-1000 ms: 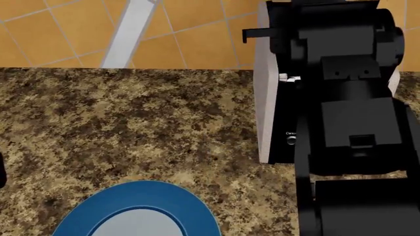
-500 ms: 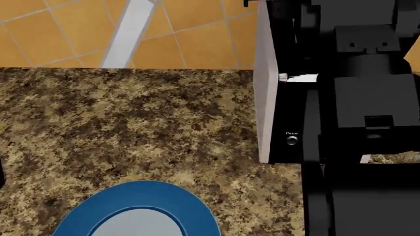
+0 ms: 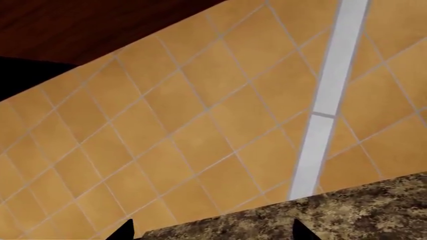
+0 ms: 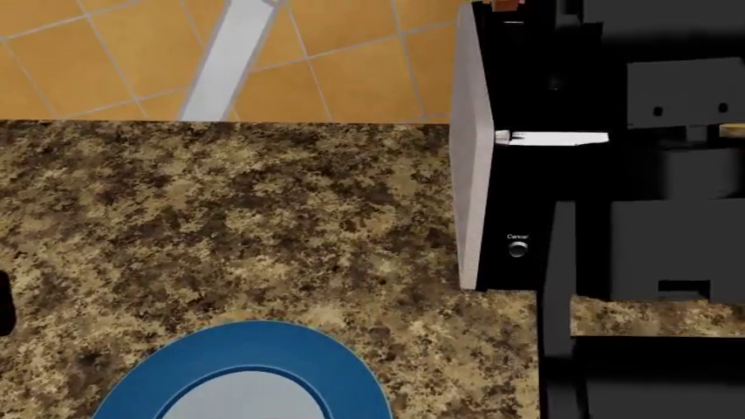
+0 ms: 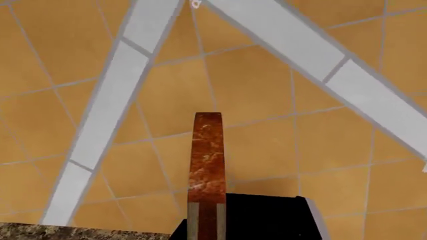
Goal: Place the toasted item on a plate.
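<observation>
Toast, a thin slice seen edge-on in the right wrist view with a mottled orange-brown crust, is seen upright above a black, grey-sided toaster that stands on the speckled brown granite worktop. Whether the right hand pinches it cannot be told. The round blue-rimmed plate lies near the worktop's front edge. The left hand is open and empty.

The table is rendered as speckled brown granite; the wall as matt orange tile. The plate looks smooth, the toasted item mottled orange-brown.
</observation>
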You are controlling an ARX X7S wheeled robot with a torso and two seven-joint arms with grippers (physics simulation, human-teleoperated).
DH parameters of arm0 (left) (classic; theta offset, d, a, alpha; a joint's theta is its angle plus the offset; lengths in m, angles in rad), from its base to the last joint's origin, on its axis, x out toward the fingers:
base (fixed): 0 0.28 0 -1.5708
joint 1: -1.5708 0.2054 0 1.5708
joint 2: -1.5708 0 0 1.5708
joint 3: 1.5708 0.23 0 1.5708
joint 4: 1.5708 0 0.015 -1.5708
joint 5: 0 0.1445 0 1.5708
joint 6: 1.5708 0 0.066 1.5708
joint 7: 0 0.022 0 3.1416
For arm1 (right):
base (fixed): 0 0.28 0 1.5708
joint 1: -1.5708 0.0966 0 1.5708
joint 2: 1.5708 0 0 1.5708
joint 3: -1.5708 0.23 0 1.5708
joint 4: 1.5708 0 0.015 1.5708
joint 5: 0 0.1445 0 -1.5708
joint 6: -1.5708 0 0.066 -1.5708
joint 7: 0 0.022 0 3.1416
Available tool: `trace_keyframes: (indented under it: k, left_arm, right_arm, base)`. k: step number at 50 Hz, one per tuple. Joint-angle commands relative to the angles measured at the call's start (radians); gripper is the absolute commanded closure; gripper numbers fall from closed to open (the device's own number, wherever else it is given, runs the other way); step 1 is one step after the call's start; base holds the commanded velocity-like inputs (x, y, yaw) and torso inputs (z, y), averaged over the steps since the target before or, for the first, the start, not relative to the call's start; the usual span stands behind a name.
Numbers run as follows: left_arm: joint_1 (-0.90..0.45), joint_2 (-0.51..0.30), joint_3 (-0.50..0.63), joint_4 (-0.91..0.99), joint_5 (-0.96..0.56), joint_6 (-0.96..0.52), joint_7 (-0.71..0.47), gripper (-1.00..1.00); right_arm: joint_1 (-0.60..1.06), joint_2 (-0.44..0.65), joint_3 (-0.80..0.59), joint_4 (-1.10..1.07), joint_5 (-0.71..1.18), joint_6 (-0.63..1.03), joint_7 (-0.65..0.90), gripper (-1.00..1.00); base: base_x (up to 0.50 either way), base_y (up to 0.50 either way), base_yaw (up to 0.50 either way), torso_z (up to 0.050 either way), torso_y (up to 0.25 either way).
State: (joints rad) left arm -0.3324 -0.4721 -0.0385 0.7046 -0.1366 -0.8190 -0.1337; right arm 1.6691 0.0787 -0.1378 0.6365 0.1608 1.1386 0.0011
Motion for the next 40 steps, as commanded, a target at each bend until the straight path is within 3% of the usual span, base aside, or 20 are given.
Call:
trace_keyframes:
  k: [1, 7, 13, 19, 33, 40]
  left_arm:
    - [0.007, 0.001, 0.006, -0.008, 0.001, 0.013, -0.002, -1.00]
    - [0.007, 0.000, 0.006, -0.009, -0.001, 0.012, -0.002, -1.00]
    - [0.013, -0.002, 0.004, -0.010, -0.002, 0.016, -0.003, -1.00]
    - [0.014, -0.002, 0.002, -0.007, -0.004, 0.015, -0.004, -1.00]
    - [0.017, -0.005, 0.001, -0.008, -0.008, 0.022, -0.003, -1.00]
    - [0.030, -0.005, -0.007, -0.005, -0.010, 0.026, -0.006, -1.00]
  right_arm:
    - [-0.100, -0.013, 0.004, -0.452, 0.075, 0.266, -0.011, 1.00]
    - [-0.166, -0.036, 0.043, -0.691, 0.150, 0.431, 0.029, 1.00]
    - [-0.162, 0.071, 0.047, -0.723, 0.856, 0.431, 0.563, 1.00]
    - [-0.186, 0.085, 0.045, -0.750, 1.177, 0.425, 0.824, 1.00]
    - [-0.309, 0.084, 0.037, -0.854, 1.558, 0.370, 1.109, 1.00]
    - [-0.374, 0.114, 0.051, -0.888, 1.671, 0.309, 1.165, 1.00]
  base:
    - [0.00, 0.00, 0.00, 0.000, 0.000]
    - [0.00, 0.00, 0.00, 0.000, 0.000]
    - [0.00, 0.00, 0.00, 0.000, 0.000]
    - [0.00, 0.00, 0.00, 0.000, 0.000]
    - [0.00, 0.00, 0.00, 0.000, 0.000]
    - [0.00, 0.00, 0.00, 0.000, 0.000]
